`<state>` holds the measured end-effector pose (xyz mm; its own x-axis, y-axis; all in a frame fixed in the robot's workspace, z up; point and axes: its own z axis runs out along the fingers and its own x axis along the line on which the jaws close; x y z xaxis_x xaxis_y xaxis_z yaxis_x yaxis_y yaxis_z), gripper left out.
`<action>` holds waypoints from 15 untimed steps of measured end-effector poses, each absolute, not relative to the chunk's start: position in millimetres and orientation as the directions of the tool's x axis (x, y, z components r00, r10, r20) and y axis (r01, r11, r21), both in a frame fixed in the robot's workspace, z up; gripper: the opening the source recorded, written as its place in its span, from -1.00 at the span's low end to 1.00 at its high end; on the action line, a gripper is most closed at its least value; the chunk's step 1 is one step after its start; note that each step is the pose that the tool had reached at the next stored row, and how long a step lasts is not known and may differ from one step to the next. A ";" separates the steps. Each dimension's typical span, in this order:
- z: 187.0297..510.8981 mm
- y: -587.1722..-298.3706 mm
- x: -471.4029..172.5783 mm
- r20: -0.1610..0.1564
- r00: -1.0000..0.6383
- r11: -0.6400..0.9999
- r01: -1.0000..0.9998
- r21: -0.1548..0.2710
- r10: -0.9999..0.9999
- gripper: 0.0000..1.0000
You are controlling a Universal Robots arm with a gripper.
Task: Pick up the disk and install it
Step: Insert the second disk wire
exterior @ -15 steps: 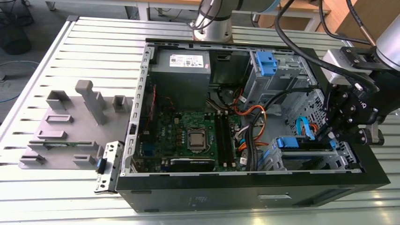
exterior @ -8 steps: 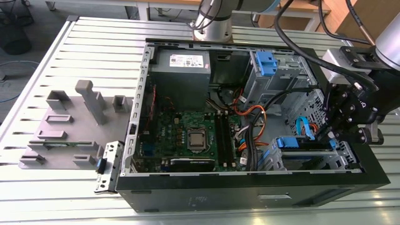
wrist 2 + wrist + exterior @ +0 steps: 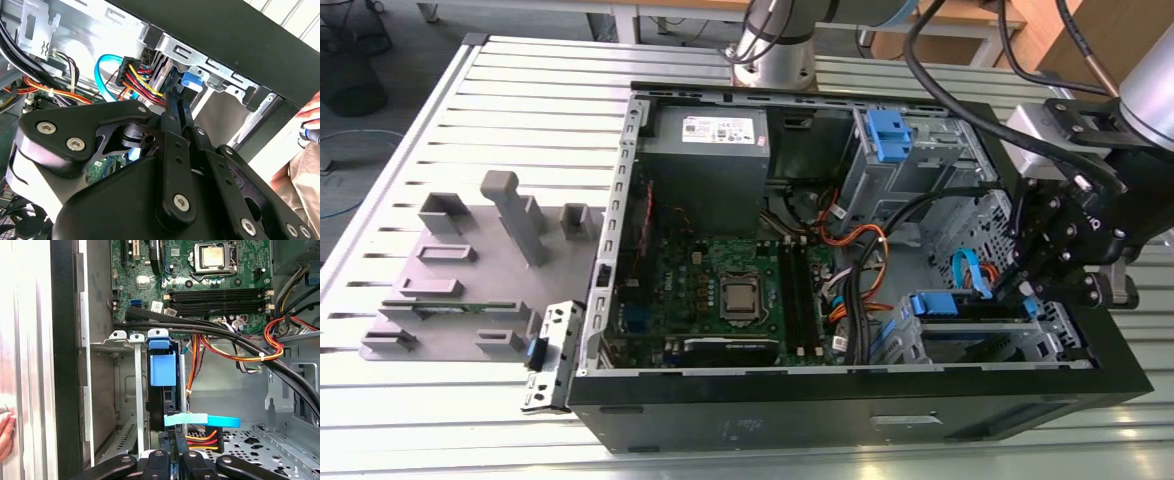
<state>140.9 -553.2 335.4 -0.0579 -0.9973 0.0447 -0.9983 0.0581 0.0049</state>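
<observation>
The disk (image 3: 958,306) sits on edge in the drive cage at the case's front corner, on the exterior view's right. Mostly its blue handle tab (image 3: 162,367) and blue side rail show; the tab (image 3: 192,80) appears in both wrist views. My gripper (image 3: 1017,288) reaches down into the case right beside that cage. In the second wrist view the two black fingers run together to a point, and the gripper (image 3: 177,100) is shut with its tip against the disk's end, just short of the blue tab. I cannot tell whether it clamps any part of the disk.
The open computer case (image 3: 854,385) holds a motherboard (image 3: 734,290), a grey power-supply box (image 3: 707,150), an upper blue bracket (image 3: 887,135) and cable bundles (image 3: 235,347) close to the cage. A grey fixture plate (image 3: 454,270) lies on the exterior view's left. A person's hand (image 3: 310,117) is near the case.
</observation>
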 end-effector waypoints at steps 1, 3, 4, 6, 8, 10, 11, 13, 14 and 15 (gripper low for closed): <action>335.4 -553.1 140.8 0.045 -0.058 0.058 -0.998 0.005 -0.997 -0.67; 335.3 -553.1 140.7 0.045 -0.058 0.058 -0.998 0.005 -0.997 -0.67; 335.2 -553.1 140.7 0.045 -0.058 0.058 -0.998 0.005 -0.997 -0.67; 334.9 -552.9 140.7 0.045 -0.058 0.058 -0.998 0.005 -0.997 -0.67; 334.5 -552.9 140.7 0.045 -0.058 0.058 -0.998 0.005 -0.997 -0.67; 334.2 -553.0 140.7 0.045 -0.058 0.058 -0.998 0.005 -0.997 -0.67; 334.2 -553.0 140.7 0.045 -0.058 0.058 -0.998 0.005 -0.997 -0.67; 333.9 -552.9 140.7 0.045 -0.058 0.058 -0.998 0.005 -0.997 -0.67; 333.5 -552.9 140.7 0.045 -0.058 0.058 -0.998 0.005 -0.997 -0.67; 333.0 -552.9 140.7 0.045 -0.058 0.058 -0.998 0.005 -0.997 -0.67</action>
